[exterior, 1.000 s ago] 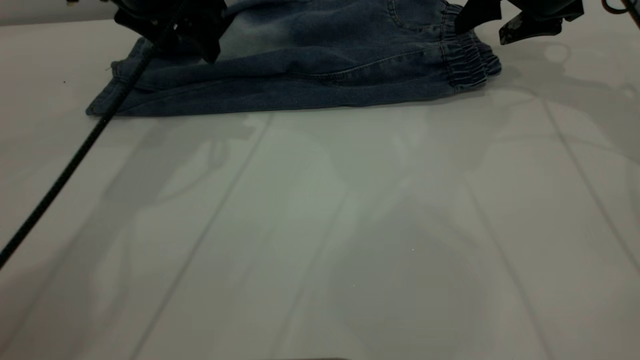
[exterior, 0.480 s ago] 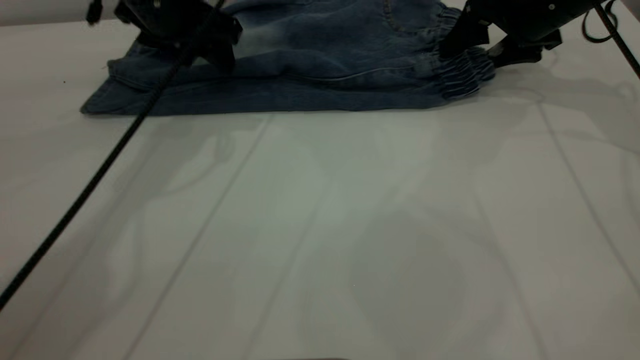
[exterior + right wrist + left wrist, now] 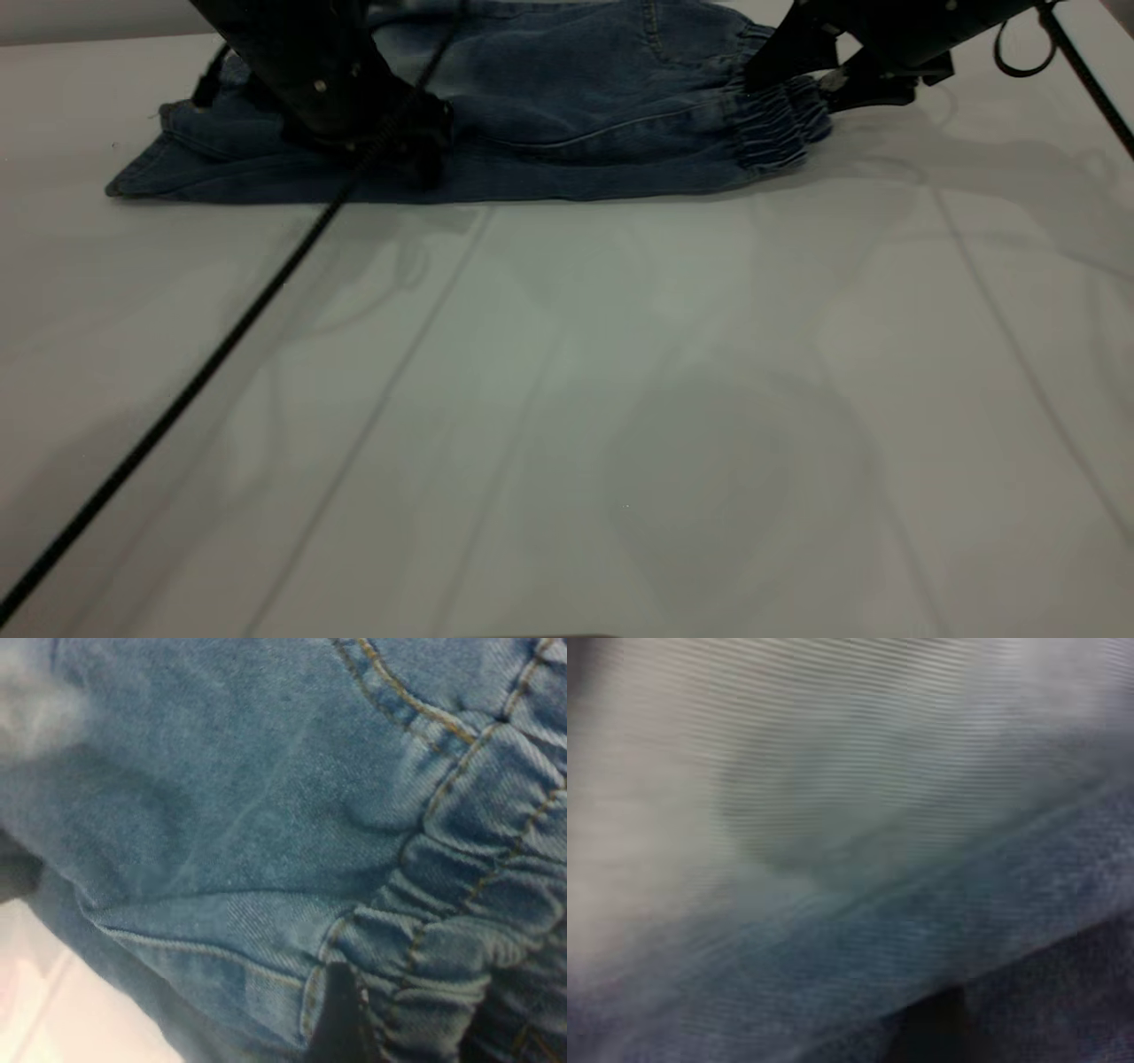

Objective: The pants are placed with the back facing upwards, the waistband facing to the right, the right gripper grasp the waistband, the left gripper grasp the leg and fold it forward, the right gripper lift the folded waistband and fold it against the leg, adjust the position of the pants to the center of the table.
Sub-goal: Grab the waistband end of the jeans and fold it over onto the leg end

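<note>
two black claws sit on one garment, and the risks follow from how they hold it. largest first: the broad, matte white-grey table (image 3: 567, 399) is bare across most of its near surface, and the short blue washed-denim pants (image 3: 567, 115) lie at its far edge, toward twelve o'clock of the exterior view, well away from the centre they must end at. they look already folded lengthwise, with the gathered elastic waistband (image 3: 780, 128) at three o'clock and the hem end at nine. the left claw (image 3: 416, 155), black with a thick cable trailing toward seven o'clock, is down on the denim near the hem side; i cannot tell whether its fingers are spread or pinching. the right claw (image 3: 811, 75), black and angular, sits at the waistband's far side; its wrist view shows a dark tip against the gathers, yet whether it pinches them i cannot tell.

judging ahead: if the right claw has caught only one layer, lifting could peel the fold apart. the left claw pressing while the right pulls could drag or skew the cloth. that loose cable may snag the hem.
</note>
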You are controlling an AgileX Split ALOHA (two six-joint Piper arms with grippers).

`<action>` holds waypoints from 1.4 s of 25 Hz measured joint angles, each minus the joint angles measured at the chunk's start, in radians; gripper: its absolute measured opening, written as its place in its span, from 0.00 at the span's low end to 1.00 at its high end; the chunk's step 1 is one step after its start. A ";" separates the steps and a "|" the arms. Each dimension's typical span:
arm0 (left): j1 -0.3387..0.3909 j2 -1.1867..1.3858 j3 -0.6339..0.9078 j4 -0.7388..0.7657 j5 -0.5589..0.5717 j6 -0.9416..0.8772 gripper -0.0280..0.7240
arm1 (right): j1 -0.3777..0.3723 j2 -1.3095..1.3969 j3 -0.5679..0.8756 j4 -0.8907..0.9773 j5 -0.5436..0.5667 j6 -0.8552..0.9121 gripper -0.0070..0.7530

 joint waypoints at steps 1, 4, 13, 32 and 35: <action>-0.004 0.002 -0.002 0.000 -0.004 0.000 0.69 | 0.006 0.000 0.000 0.002 -0.001 -0.003 0.64; -0.020 0.008 -0.008 0.000 -0.016 0.000 0.69 | 0.020 0.000 0.000 0.005 -0.003 -0.007 0.62; -0.056 0.015 -0.015 0.001 -0.033 0.000 0.69 | 0.039 0.000 0.000 0.006 -0.023 -0.008 0.41; -0.061 -0.016 -0.361 0.083 0.419 0.000 0.69 | -0.156 -0.185 0.001 -0.169 0.049 0.111 0.08; -0.060 -0.013 -0.362 0.121 0.423 -0.026 0.69 | -0.168 -0.224 0.001 -0.200 0.089 0.132 0.08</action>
